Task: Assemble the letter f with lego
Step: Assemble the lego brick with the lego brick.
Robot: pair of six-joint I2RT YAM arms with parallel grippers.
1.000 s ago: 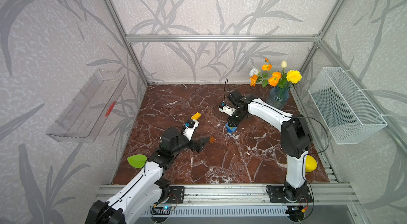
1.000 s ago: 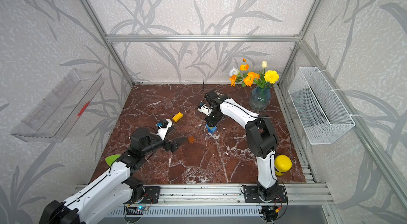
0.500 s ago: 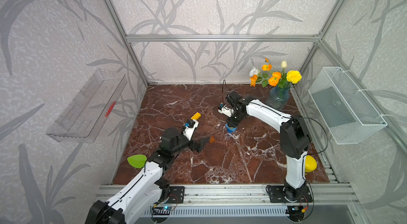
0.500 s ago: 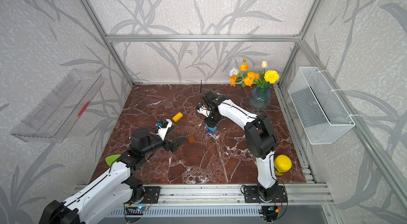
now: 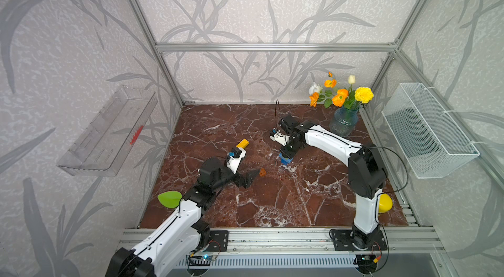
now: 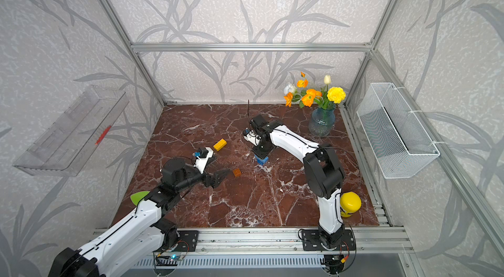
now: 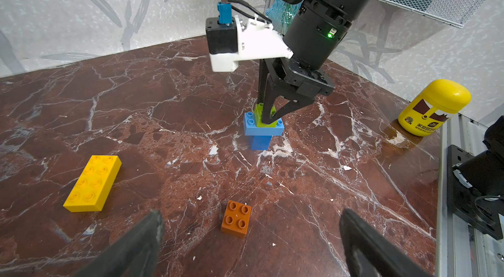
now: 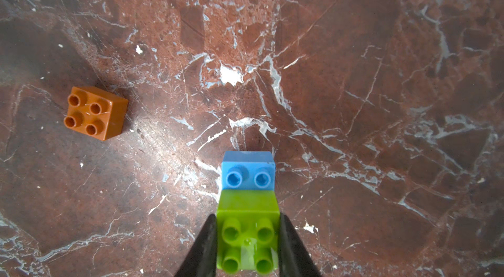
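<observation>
right gripper (image 8: pixel 247 223) clamped on the green brick (image 8: pixel 246 204) atop the long blue brick (image 8: pixel 247 176) overhanging its small blue base (image 7: pixel 260 142) mid-table, left gripper (image 7: pixel 252 217) open near the loose orange brick (image 7: pixel 236 218): off-centre pressing or a dragging release could topple this narrow stack.

A small blue brick (image 7: pixel 260 142) stands studs up with a long blue brick (image 8: pixel 246 177) across its top. A green brick (image 8: pixel 248 207) sits on that, leaving blue studs bare at both ends. The orange brick (image 7: pixel 236 218) and long yellow brick (image 7: pixel 92 183) lie flat, studs up, apart from the stack.
</observation>
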